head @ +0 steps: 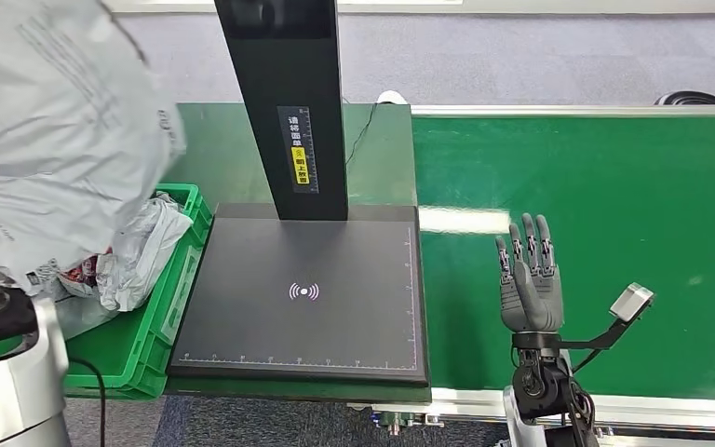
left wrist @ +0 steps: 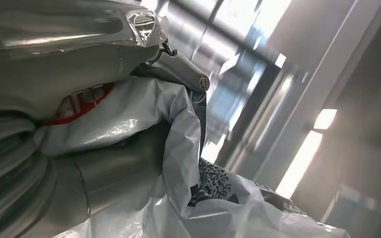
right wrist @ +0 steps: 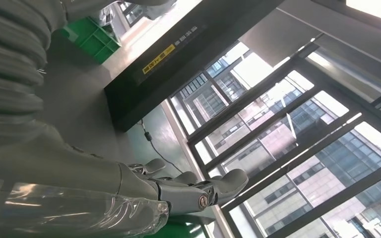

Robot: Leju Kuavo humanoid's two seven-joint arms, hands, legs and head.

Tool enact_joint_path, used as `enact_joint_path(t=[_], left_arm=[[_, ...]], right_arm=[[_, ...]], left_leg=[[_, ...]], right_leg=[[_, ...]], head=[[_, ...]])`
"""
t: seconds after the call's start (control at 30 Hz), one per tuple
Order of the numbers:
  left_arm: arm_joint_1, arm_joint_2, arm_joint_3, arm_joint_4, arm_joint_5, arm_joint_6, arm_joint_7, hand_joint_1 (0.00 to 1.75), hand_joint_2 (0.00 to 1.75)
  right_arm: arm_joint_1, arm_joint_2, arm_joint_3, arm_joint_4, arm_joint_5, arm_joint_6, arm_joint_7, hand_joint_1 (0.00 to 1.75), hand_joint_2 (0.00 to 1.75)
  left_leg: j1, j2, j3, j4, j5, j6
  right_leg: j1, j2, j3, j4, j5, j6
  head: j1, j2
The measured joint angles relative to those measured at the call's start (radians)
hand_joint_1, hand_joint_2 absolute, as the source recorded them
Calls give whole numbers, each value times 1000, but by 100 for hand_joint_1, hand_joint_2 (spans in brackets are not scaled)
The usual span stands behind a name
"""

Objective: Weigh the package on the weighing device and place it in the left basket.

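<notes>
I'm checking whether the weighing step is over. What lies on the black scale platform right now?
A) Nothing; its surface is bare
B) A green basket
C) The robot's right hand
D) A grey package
A: the scale platform shows only its printed markings, while the grey package is held up over the green basket and the right hand hovers open over the green belt.

Grey package [head: 51, 121], green basket [head: 182, 270]

R hand [head: 530, 287] flat, fingers [head: 532, 244] straight.
</notes>
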Motion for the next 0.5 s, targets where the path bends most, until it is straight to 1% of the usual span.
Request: enact_joint_path(t=[0.13,0.27,0.4,0.5], left_arm=[[6,64,97,40,-49,73,-39,175,175],[27,111,155,74,-137,141,-93,175,175],[41,134,172,89,-282,235,-153,175,175],[47,148,154,90,-435,303,-163,175,175]], right_arm=[[0,-5,0,0,-10,-9,1,0,175],[9,-8,0,-7,-14,-20,2,0,175],[25,-10,0,-29,-15,-30,2,0,175],[37,-10,0,-49,-15,-40,6,0,175]], left_leg=[[0,0,-1,0,0,0],[0,0,-1,0,0,0],[0,0,-2,0,0,0],[0,0,-1,0,0,0]], right_leg=[[0,0,0,0,0,0],[0,0,-1,0,0,0],[0,0,-1,0,0,0],[0,0,-1,0,0,0]], head=[[0,0],[0,0],[0,0],[0,0]])
